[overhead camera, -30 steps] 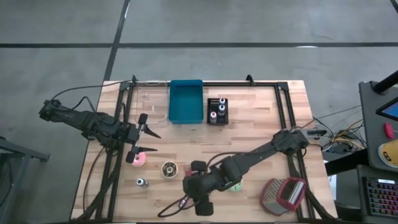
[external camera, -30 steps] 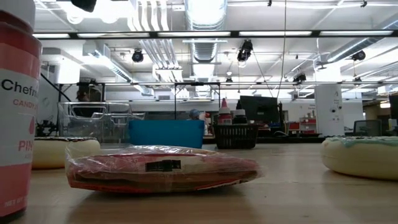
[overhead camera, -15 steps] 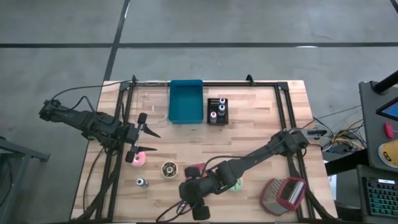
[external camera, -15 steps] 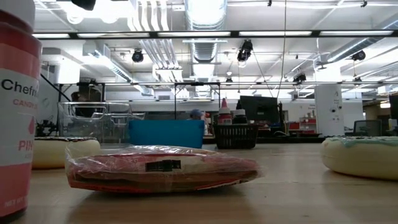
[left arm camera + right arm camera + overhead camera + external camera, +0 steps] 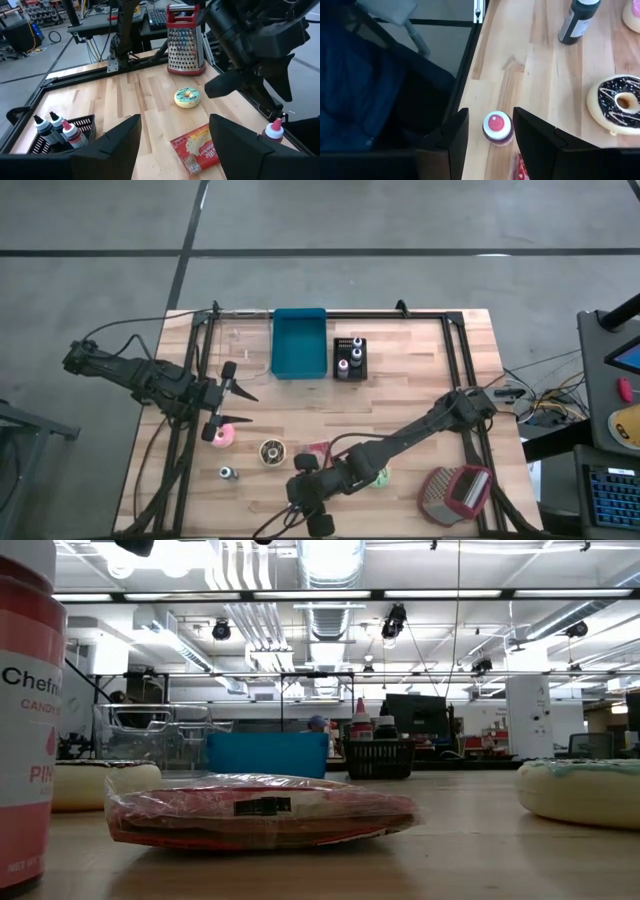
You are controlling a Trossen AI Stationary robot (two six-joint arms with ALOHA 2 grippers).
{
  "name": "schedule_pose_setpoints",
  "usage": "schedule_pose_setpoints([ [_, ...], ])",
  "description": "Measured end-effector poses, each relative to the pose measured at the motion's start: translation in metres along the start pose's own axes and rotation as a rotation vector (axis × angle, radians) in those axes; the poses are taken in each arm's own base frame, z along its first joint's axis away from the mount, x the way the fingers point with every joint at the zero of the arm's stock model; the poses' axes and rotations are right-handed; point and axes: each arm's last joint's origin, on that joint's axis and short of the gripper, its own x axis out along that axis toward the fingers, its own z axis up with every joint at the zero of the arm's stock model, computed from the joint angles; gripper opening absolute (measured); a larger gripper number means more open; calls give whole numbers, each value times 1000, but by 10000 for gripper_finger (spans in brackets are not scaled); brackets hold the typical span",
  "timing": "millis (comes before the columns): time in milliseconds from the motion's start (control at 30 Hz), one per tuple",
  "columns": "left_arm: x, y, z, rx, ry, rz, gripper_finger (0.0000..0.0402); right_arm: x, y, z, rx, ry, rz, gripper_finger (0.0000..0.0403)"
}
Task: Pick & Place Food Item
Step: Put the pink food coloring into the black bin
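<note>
While both hands stand spread and empty, the packet (image 5: 260, 811), red under clear wrap with a dark label, lies flat on the tabletop (image 5: 470, 850).

A grey concrete floor (image 5: 400, 220), crossed by dark seams, is seen around the wooden table (image 5: 400, 395). In the low view, an open ceiling is hung with silver ducts (image 5: 330, 565) and strip lights (image 5: 420, 594); a white column (image 5: 527, 716) is seen at the right.

light: bright overhead, even | shadows: soft | low view: ceiling lamp glare, near bottle blurred
</note>
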Motion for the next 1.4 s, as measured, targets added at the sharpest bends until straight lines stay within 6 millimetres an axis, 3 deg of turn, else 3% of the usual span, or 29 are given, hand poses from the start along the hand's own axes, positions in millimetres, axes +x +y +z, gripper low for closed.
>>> schedule_pose_setpoints([
  [1400, 0, 0, -4, -2, 39, -4, 239, 32, -11, -31, 50, -78, 29, 139],
])
